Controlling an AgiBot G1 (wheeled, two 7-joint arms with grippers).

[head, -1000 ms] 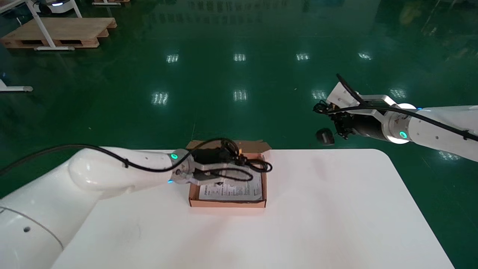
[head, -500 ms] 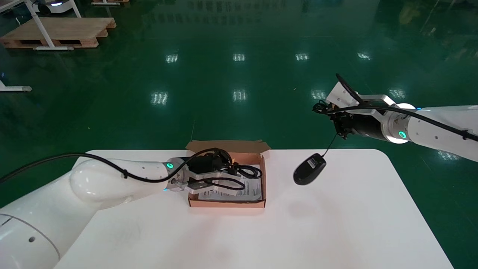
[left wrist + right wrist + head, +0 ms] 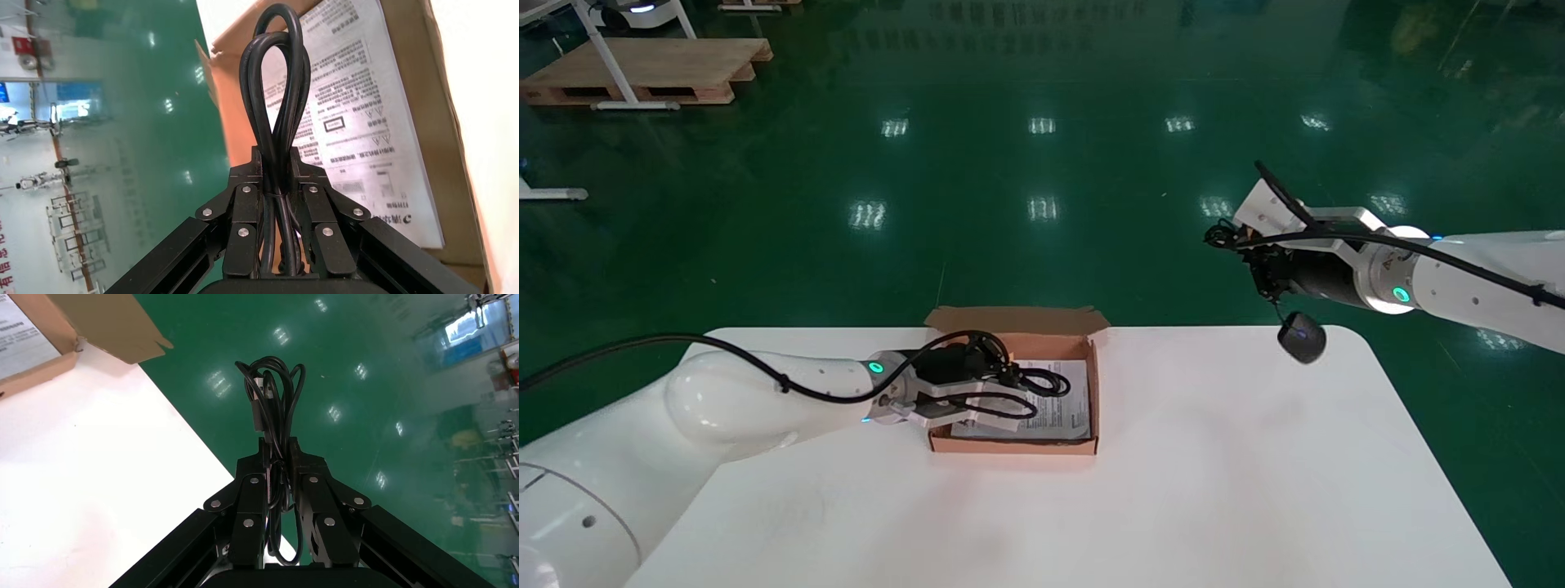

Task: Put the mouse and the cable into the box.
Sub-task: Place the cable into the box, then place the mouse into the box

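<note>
The left pincer point(image 3: 276, 165) clamps the cable point(image 3: 275, 79) over the box point(image 3: 1013, 445). The right pincer point(image 3: 278, 454) clamps the cord point(image 3: 269, 398), mouse point(image 3: 1302, 341) dangling by the tabletop point(image 3: 1214, 474) edge.

Print on the leaflet, none of it legible.
The white leaflet point(image 3: 361, 122) lying in the box point(image 3: 447, 141) carries dense blocks of black Chinese print, a small framed label point(image 3: 333, 124) near its middle and several triangle warning signs point(image 3: 369, 113) beside it, all too fine to read; the cable point(image 3: 275, 92) loop hides a strip of it. From the head view the sheet shows only grey lines. Far off in the left wrist view, red characters point(image 3: 6, 269) stand on a pale wall, cut off and unreadable.
</note>
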